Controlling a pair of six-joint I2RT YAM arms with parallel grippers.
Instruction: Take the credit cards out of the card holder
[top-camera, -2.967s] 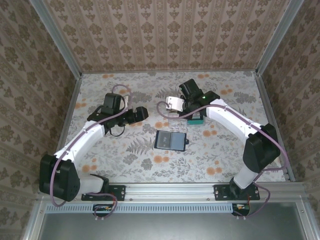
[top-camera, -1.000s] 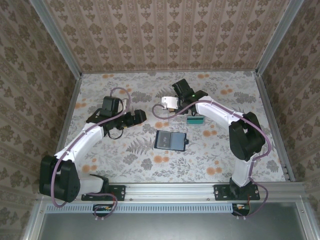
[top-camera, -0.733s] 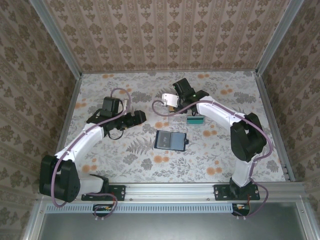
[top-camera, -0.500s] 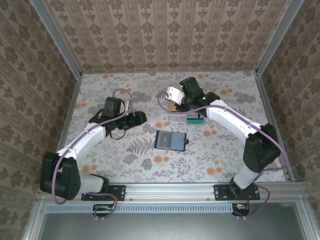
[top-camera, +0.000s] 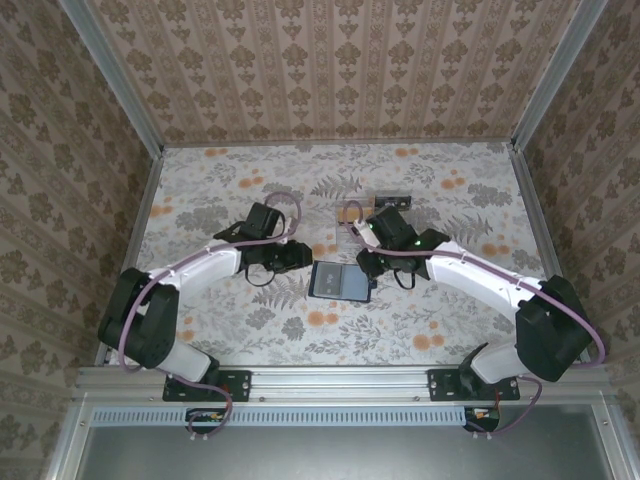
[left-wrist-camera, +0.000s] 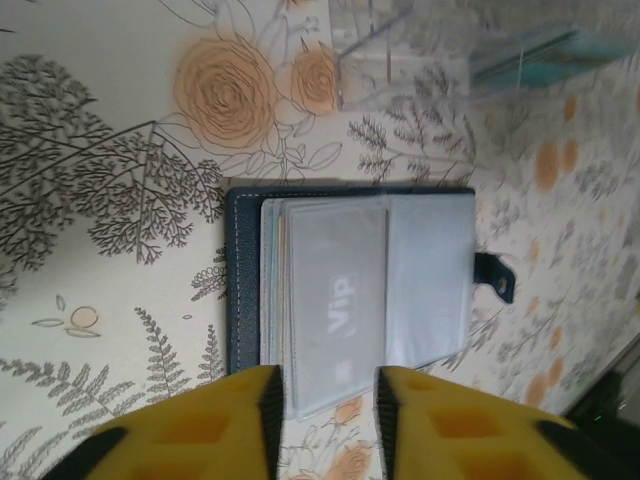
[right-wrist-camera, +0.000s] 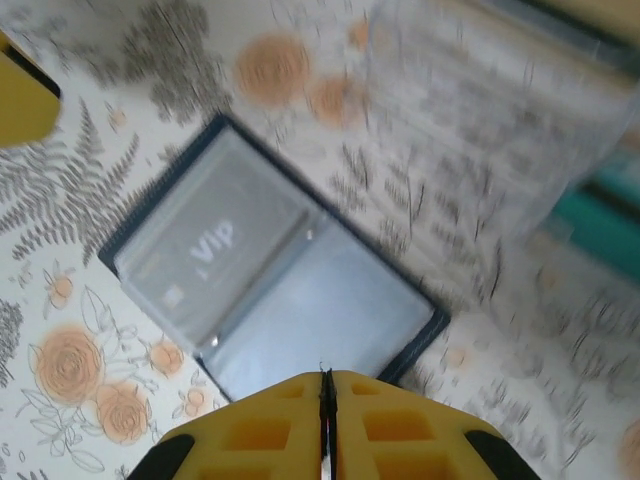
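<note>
Arms (top-camera: 200, 268) now flank card holder (top-camera: 341, 281); floral tabletop (top-camera: 450, 305), wallpapered walls (top-camera: 330, 70).

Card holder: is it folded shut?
No, the card holder lies open flat, with a Vip card showing in its sleeve.

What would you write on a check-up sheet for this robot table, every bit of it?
Surface: flowery table, flat.
Job's things: card holder lies open with a "Vip" card inside.
Clutter: clear plastic box with a teal item in it, beyond the holder.
Grippers: left gripper parted at the holder's edge; right gripper shut over the holder.
Cables: purple cables loop along both arms.
Surroundings: patterned walls, metal rail.
</note>
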